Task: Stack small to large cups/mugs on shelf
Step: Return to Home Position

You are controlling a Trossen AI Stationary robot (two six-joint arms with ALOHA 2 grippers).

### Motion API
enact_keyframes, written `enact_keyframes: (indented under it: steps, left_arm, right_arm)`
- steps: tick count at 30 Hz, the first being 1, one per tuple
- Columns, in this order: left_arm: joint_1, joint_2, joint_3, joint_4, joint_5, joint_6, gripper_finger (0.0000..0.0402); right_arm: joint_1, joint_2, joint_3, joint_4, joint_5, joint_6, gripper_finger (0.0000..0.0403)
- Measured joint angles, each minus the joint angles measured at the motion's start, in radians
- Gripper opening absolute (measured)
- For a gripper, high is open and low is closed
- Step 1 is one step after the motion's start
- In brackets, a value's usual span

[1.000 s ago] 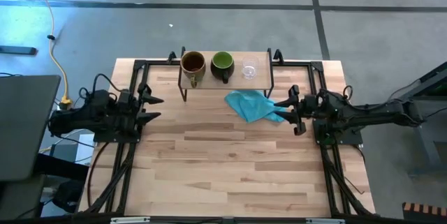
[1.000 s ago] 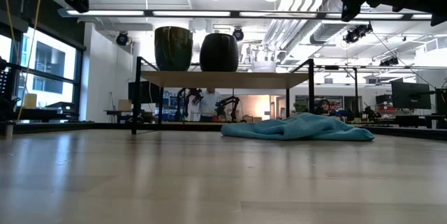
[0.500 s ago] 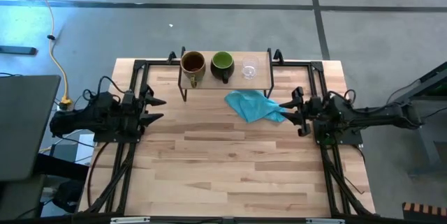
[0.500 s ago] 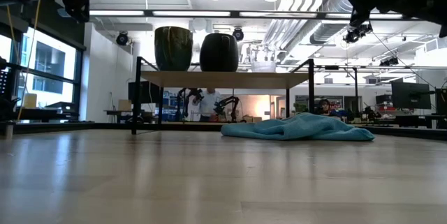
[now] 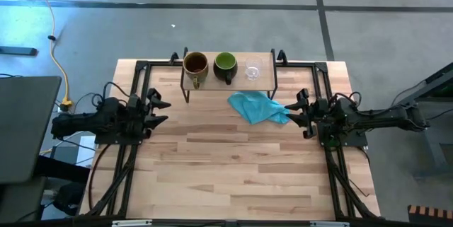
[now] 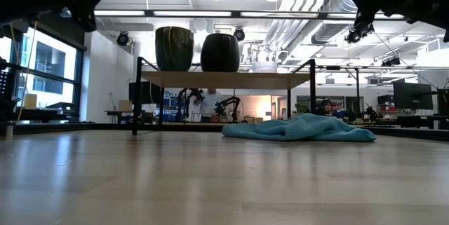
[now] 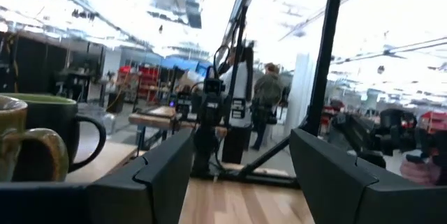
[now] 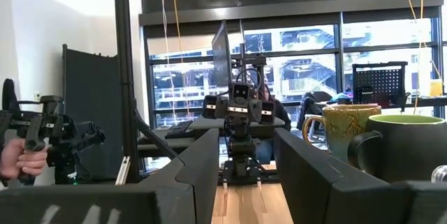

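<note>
The shelf (image 5: 228, 80) stands at the table's far middle on thin black legs. On it in a row stand the tan-brown mug (image 5: 195, 65), the dark mug with green inside (image 5: 225, 63) and the small clear glass cup (image 5: 253, 69), each on its base. They also show in the low view: tan mug (image 6: 173, 48), dark mug (image 6: 220, 52), glass (image 6: 264, 64). My left gripper (image 5: 164, 111) is part open and empty at the table's left side. My right gripper (image 5: 289, 112) is part open and empty at the right side, well above the teal cloth.
A crumpled teal cloth (image 5: 257, 107) lies on the table in front of the shelf's right end, also in the low view (image 6: 298, 128). Black frame rails (image 5: 134, 85) run along the table's left, right and far edges. A person's hand (image 8: 24, 160) shows beyond the table.
My right gripper has drawn back a little from the teal cloth toward the table's right edge. My left gripper has moved a little toward the table's right and down. Both stay part open. The mugs, glass and cloth have not moved.
</note>
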Motion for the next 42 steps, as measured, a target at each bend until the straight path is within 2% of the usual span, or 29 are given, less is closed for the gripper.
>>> enact_keyframes:
  steps: [4, 11, 16, 22, 29, 34, 42]
  left_arm:
    - [0.000, 0.000, -0.055, 0.101, 0.003, -0.007, 0.0225]
    - [0.000, 0.000, -0.055, 0.096, 0.015, -0.011, 0.0225]
    - [0.000, 0.000, -0.055, 0.096, 0.014, -0.018, 0.0225]
    - [0.000, 0.000, -0.055, 0.096, 0.013, -0.021, 0.0225]
    - [0.000, 0.000, -0.054, 0.106, 0.014, -0.053, 0.0225]
    - [0.000, 0.000, -0.054, 0.118, 0.030, -0.062, 0.0225]
    - [0.000, 0.000, -0.054, 0.132, 0.040, -0.079, 0.0225]
  right_arm:
    - [0.000, 0.000, 0.000, 0.000, 0.000, 0.000, 0.0128]
    - [0.000, 0.000, 0.000, -0.006, -0.001, 0.000, 0.0128]
    - [0.000, 0.001, -0.051, 0.085, -0.004, 0.017, 0.0128]
    - [0.001, 0.000, -0.051, 0.098, -0.008, -0.007, 0.0128]
    - [0.001, 0.000, -0.051, 0.121, -0.077, -0.034, 0.0128]
    - [0.001, -0.016, -0.052, 0.134, -0.087, -0.052, 0.0128]
    - [0.001, -0.112, -0.052, 0.109, -0.147, -0.076, 0.0128]
